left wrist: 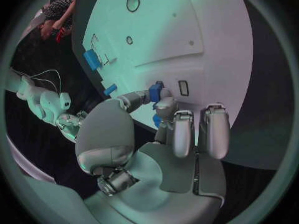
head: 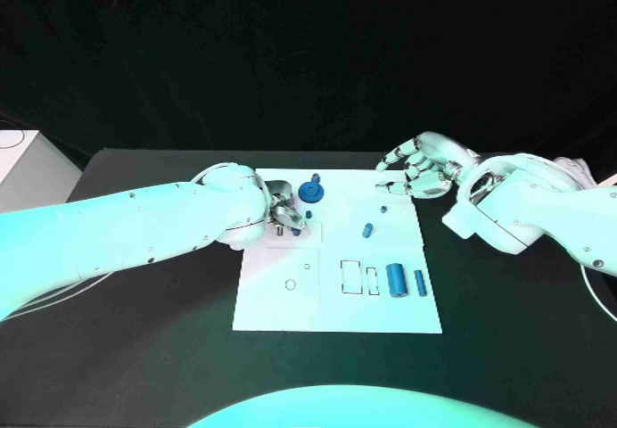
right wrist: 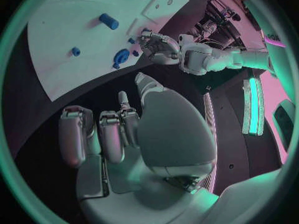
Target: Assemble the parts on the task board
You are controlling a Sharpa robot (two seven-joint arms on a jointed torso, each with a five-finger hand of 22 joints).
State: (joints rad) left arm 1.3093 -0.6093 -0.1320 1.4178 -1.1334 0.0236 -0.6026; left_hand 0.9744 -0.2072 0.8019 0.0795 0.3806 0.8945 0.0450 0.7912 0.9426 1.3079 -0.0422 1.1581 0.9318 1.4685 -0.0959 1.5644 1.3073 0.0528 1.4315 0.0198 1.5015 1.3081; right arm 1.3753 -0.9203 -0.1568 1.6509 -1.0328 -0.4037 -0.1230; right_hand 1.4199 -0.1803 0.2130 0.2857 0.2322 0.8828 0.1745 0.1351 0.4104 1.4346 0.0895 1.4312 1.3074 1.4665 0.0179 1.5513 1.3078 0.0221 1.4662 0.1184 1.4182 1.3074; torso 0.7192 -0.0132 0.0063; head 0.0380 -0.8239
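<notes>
The left robot hand [head: 285, 217] covers part of the board's [head: 337, 312] far left corner, so the small blue part [left wrist: 156, 91] at its fingertips is seen only in part. The shape of this part is too small to tell. The small blue part [head: 383, 210] near the right robot hand [head: 414, 174] is also too small to identify.

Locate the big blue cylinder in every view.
Head view: blue cylinder on the task board's near right part, beside the rectangular outlines.
Left wrist view: blue cylinder beside those same outlines.
Right wrist view: blue cylinder out of view.
Shared landmark: short blue peg mid-board.
</notes>
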